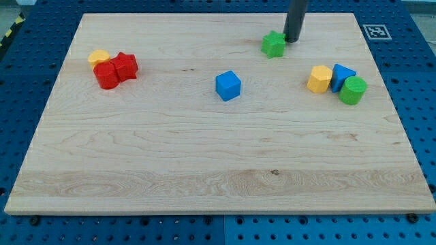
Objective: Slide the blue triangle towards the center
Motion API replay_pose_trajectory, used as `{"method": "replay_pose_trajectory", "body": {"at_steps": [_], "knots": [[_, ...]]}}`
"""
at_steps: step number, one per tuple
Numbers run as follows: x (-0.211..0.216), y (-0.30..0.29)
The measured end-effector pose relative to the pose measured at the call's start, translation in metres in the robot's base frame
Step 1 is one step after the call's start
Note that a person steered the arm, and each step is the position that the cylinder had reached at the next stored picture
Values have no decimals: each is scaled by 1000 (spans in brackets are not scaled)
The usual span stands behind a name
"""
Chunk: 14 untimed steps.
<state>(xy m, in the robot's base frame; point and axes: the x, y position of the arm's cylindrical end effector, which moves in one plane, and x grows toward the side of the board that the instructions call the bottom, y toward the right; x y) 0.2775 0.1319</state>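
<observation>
Wooden worktop on blue pegboard, fiducial tag at view's top right corner. Rod from view's top; my tip touching or just beside green star, on its right. No pincer on this arm, nothing held. Blue cube near centre. Blue triangle at view's right, wedged between yellow block and green cylinder. View's left: red cylinder, red star, yellow block behind, clustered.

Tip just right of green star — blue triangle between yellow block, green cylinder.
</observation>
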Motion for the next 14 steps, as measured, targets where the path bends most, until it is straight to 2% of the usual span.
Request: {"method": "replay_pose_trajectory", "body": {"at_steps": [2, 3, 4, 5, 6, 8, 9, 10, 11, 12, 14], "knots": [[37, -52], [18, -28], [-5, 46], [25, 86], [67, 93], [114, 64], [123, 59], [98, 82], [104, 126], [136, 134], [142, 59]]}}
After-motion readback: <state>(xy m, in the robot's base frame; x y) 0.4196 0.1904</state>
